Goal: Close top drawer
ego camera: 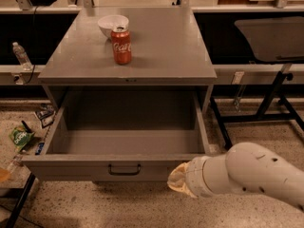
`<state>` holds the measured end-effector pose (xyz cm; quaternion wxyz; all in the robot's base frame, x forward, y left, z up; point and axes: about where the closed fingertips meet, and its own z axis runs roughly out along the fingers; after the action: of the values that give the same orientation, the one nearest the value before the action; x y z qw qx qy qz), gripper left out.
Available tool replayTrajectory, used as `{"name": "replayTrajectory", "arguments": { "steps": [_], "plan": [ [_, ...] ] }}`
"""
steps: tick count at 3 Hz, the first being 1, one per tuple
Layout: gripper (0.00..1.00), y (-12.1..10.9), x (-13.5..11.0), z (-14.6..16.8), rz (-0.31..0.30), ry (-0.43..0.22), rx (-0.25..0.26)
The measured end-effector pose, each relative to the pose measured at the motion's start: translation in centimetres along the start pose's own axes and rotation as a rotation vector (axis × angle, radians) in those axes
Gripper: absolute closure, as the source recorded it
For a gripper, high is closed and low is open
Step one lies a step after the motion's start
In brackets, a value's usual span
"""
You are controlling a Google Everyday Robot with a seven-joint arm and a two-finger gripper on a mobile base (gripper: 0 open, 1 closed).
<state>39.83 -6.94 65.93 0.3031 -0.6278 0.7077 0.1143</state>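
The top drawer (71,167) is a wide, deep grey metal drawer, pulled fully out of the grey cabinet. Its inside is empty. Its front panel carries a small dark pull handle (124,169) at the centre. My gripper (176,180) is at the end of the white arm coming in from the lower right. It sits just in front of the drawer's front panel, right of the handle. Its cream fingers are in view.
On the cabinet top (161,46) stand a red soda can (121,46) and a white bowl (113,25). A water bottle (21,56) stands on the left shelf. Snack bags (21,137) lie on the floor at left. A black stand (270,94) is at right.
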Motion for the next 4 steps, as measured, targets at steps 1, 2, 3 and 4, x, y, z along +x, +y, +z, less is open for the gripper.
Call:
{"name": "replayTrajectory", "arguments": {
  "steps": [1,2,3,4],
  "plan": [
    [1.00,-1.4,1.3,2.0,-0.059,0.028,0.091],
    [1.00,-4.0,2.3,2.7,-0.120,0.047,0.179],
    [1.00,-6.8,3.0,3.0,-0.148,0.054,0.248],
    [1.00,-9.7,3.6,3.5,-0.174,0.049,0.287]
  ]
}}
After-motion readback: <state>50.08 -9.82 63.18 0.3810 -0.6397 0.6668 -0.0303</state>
